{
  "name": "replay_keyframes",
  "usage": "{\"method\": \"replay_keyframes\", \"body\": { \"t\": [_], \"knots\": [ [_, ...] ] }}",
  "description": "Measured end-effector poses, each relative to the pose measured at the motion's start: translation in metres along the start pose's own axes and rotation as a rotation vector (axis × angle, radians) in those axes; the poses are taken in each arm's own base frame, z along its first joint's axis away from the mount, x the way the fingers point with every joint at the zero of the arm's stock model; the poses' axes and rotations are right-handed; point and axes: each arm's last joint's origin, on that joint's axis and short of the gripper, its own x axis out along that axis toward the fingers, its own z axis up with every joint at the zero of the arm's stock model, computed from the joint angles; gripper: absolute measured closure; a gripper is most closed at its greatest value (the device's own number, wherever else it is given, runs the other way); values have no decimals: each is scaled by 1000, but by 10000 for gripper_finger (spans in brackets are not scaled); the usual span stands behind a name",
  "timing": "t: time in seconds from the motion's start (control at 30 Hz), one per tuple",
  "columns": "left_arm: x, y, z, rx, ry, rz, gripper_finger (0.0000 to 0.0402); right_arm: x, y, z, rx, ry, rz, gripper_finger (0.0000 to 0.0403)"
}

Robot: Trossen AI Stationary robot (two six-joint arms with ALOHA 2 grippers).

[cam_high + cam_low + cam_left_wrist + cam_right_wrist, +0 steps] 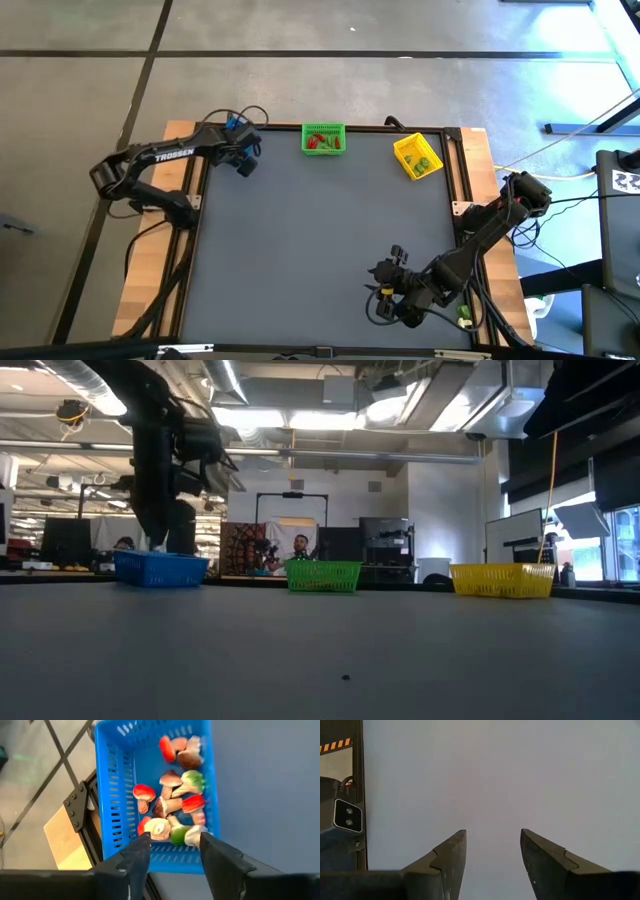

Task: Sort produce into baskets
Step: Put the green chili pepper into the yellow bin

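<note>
High view: we found the left gripper at the table's far left corner, green basket and yellow basket along the far edge, right gripper near the front right.

Left wrist: fingers parted, empty, above the blue basket of produce.

Right wrist: jaws parted, empty.

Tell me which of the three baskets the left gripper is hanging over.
The blue basket, at the table's far left corner. The left gripper is directly above its mushroom pieces; the green basket and yellow basket sit farther right.
</note>
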Motion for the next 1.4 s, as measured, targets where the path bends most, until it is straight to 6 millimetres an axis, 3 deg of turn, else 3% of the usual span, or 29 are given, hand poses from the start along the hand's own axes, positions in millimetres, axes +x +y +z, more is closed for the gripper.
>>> {"method": "replay_keyframes", "body": {
  "t": [0.3, 0.57, 0.73, 1.23, 1.4],
  "knots": [
    [-39, -2, -9, -6, -174, -69, 214, 0, 0, 0, -1, 0, 0, 214],
    [-68, -9, -21, -10, -296, -170, 149, 0, 0, 0, -5, 1, 0, 214],
    [-80, -24, -28, 70, -325, -282, 130, 0, 0, 0, -8, 4, -4, 214],
    [-131, -77, -50, 195, -563, -618, 140, 0, -1, -2, -11, 33, 4, 214],
    [-141, -93, -60, 231, -587, -686, 141, 0, -1, -2, 35, 46, 12, 186]
  ]
}}
